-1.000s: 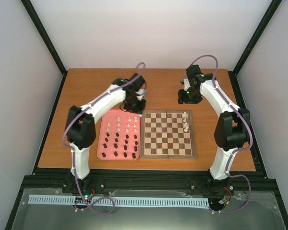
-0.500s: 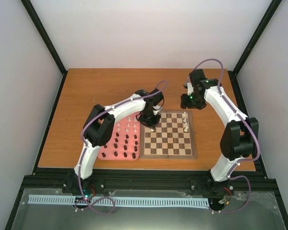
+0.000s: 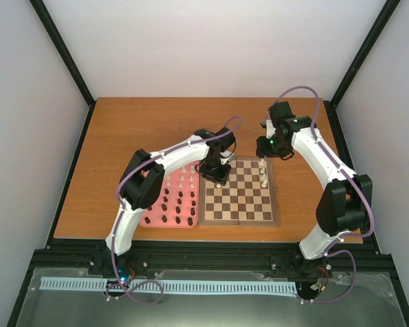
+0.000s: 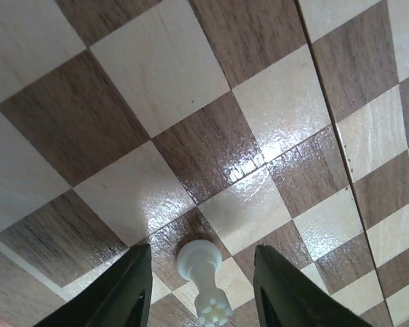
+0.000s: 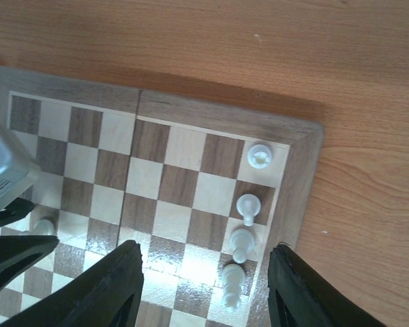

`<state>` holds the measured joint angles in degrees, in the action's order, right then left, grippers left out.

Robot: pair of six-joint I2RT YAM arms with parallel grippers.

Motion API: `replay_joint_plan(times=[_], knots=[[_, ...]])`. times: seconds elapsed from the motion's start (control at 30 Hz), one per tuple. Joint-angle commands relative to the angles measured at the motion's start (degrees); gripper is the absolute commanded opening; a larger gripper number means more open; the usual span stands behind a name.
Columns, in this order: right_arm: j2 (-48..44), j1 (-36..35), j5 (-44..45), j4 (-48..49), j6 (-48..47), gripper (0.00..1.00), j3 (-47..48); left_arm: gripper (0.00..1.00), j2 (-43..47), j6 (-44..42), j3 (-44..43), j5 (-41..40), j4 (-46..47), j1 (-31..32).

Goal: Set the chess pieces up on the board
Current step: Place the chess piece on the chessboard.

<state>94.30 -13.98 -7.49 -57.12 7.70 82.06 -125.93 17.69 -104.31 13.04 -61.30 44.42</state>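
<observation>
Between the parted jaws of the left gripper, a white chess piece stands free on a dark square of the board, with gaps on either side! The right gripper hangs open and empty, four white pieces lined up below it, just inside one finger.

You have a pink tray lying flat on the orange-brown wooden table, left of centre and toward the near edge. Black frame posts slant up from the table's far corners, with plain white walls behind and to both sides. In front of the table, a pale blue slotted strip runs across a grey metal sheet.
</observation>
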Motion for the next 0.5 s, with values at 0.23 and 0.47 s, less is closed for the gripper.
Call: replay_joint_plan(times=[0.23,0.47], knots=[[-2.72,-4.20,0.78,-0.02,1.72,0.51,1.61,0.85,9.09,-1.70,-5.10,-6.14,-3.09,-2.91],[-0.16,-6.17,-1.43,-0.21,2.01,0.54,4.05,0.85,16.35,-3.56,-1.20,-9.94,-4.78,-15.74]])
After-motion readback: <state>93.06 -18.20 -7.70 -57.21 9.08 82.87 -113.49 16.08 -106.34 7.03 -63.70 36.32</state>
